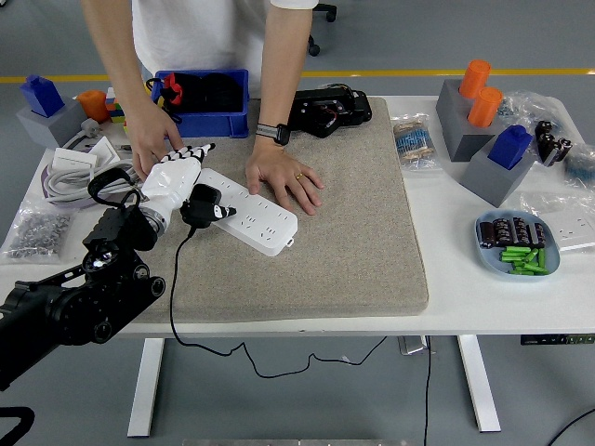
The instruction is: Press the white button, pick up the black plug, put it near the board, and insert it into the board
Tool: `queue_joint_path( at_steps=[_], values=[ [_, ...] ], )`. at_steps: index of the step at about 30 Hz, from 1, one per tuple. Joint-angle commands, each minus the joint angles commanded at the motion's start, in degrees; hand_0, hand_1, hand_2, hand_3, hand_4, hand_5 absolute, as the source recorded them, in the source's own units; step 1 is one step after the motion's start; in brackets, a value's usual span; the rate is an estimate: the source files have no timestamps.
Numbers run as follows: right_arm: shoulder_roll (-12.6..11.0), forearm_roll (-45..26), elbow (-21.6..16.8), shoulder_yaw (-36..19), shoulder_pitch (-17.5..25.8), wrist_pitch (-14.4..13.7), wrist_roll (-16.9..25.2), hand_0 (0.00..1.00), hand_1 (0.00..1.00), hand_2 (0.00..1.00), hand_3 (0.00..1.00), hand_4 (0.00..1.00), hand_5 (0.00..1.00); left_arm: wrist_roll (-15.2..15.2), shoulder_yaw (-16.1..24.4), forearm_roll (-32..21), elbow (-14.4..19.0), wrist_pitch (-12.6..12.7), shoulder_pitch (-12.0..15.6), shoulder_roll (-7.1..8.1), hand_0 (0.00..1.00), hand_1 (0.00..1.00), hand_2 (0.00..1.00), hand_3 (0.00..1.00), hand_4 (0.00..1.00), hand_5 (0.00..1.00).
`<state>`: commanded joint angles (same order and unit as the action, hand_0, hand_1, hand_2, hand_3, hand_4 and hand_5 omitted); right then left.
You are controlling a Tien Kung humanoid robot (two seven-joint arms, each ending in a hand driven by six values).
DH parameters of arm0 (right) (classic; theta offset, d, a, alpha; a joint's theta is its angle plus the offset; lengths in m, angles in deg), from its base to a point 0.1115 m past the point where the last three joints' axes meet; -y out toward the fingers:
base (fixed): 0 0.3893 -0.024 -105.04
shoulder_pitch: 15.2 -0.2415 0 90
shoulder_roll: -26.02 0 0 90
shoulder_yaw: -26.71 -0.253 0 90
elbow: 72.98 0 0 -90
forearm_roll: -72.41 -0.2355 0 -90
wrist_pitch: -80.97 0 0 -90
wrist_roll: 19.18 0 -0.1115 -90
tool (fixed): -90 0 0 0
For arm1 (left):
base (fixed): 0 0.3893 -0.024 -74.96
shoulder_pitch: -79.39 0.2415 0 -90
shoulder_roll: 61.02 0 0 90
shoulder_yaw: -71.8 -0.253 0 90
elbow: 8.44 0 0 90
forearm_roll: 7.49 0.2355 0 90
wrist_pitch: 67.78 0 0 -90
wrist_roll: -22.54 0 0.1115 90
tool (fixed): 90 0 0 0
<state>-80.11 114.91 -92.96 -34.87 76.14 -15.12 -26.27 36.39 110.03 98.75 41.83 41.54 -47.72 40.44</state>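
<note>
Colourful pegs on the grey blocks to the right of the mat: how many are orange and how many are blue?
Orange round plastic pegs: 2
Blue blocky plastic pegs: 1
Total: 3

You get bright, even light from overhead, with soft, short shadows under the person's hand [286, 177] and beside the grey blocks [483, 139]. The white table [446, 269] shows no harsh glare. Focus is sharp throughout, with only slight softening on the dark arm [65, 311] at the lower left
</note>
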Motion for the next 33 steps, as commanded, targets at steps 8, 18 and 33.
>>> queue_joint_path(
  at_steps=[8, 18, 33],
  values=[
    [-0.1, -0.1, 0.0, 0.0, 0.0, 0.0, 0.0, 0.703, 0.616, 0.633, 0.602, 0.658, 0.348, 0.0, -0.1, -0.1, 0.2, -0.3, 0.1, 0.12, 0.974, 0.998, 0.987, 0.993, 0.998, 0.564],
    [0.0, 0.0, 0.0, 0.1, 0.1, 0.0, 0.0, 0.705, 0.616, 0.633, 0.602, 0.658, 0.347, -4.9, 2.1, -0.3, 3.9, 4.3, 1.6, 1.54, 0.979, 0.998, 0.985, 0.988, 0.998, 0.574],
    [0.0, 0.2, 0.0, -0.9, 0.2, -0.3, 0.6, 0.704, 0.616, 0.633, 0.6, 0.657, 0.347, -9.3, 4.4, 1.5, 17.1, 10.2, 11.1, 10.14, 0.888, 0.679, 0.572, 0.671, 0.944, 0.355]
  ],
)
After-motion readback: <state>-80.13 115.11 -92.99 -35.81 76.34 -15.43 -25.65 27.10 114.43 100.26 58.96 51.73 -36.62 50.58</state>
